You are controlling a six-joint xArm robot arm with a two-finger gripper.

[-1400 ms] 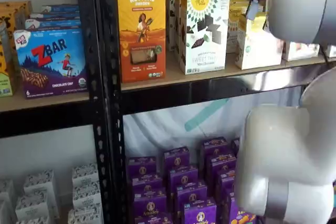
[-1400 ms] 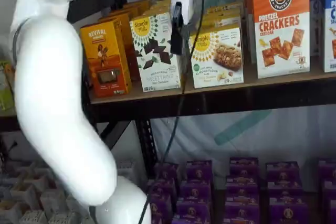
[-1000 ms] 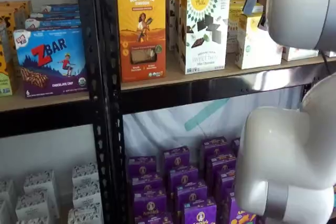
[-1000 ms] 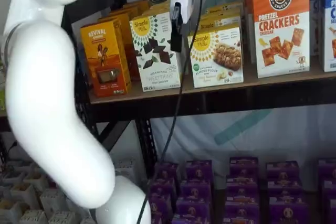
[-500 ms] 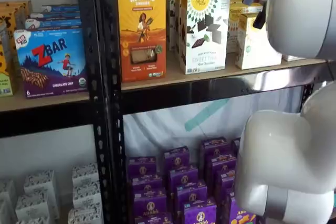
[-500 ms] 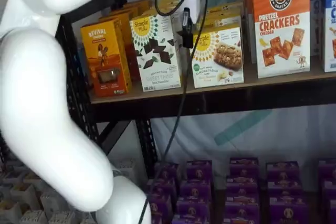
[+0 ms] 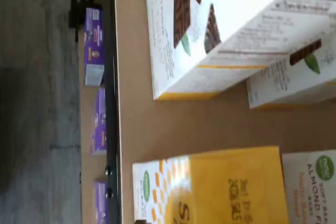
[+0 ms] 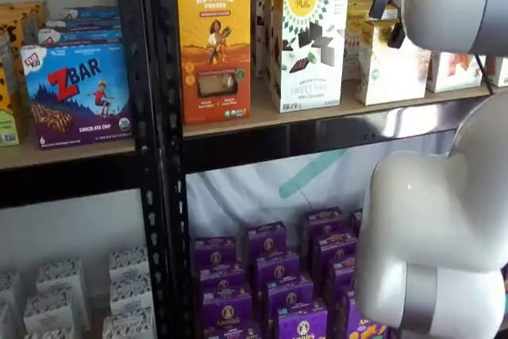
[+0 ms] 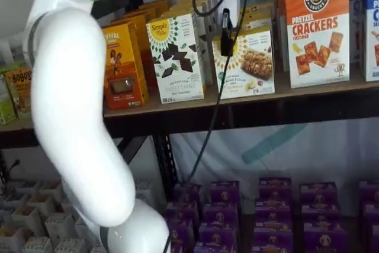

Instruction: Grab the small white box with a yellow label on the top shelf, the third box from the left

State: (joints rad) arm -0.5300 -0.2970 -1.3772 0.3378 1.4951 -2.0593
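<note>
The small white box (image 9: 247, 66) stands on the top shelf (image 9: 314, 90), right of the taller white carton picturing chocolate squares (image 9: 176, 57). In a shelf view it shows cream with a yellow patch (image 8: 390, 65). My gripper (image 9: 227, 39) hangs in front of the box's upper left edge, white body above, black fingers down. The fingers are open, and no box is in them. The wrist view looks down on the box's yellow top (image 7: 231, 187) and the chocolate carton (image 7: 210, 30), with bare tan board (image 7: 157, 124) between them.
An orange Revival carton (image 8: 213, 45) stands left of the chocolate carton. A white-and-orange crackers carton (image 9: 317, 28) stands right of the small box. My white arm (image 9: 77, 105) fills the left foreground. Purple boxes (image 8: 270, 275) fill the lower shelf. Black uprights (image 8: 155, 148) frame the bay.
My gripper has moved right, from in front of the chocolate carton's right edge to in front of the small white box. The arm's white links have shifted with it.
</note>
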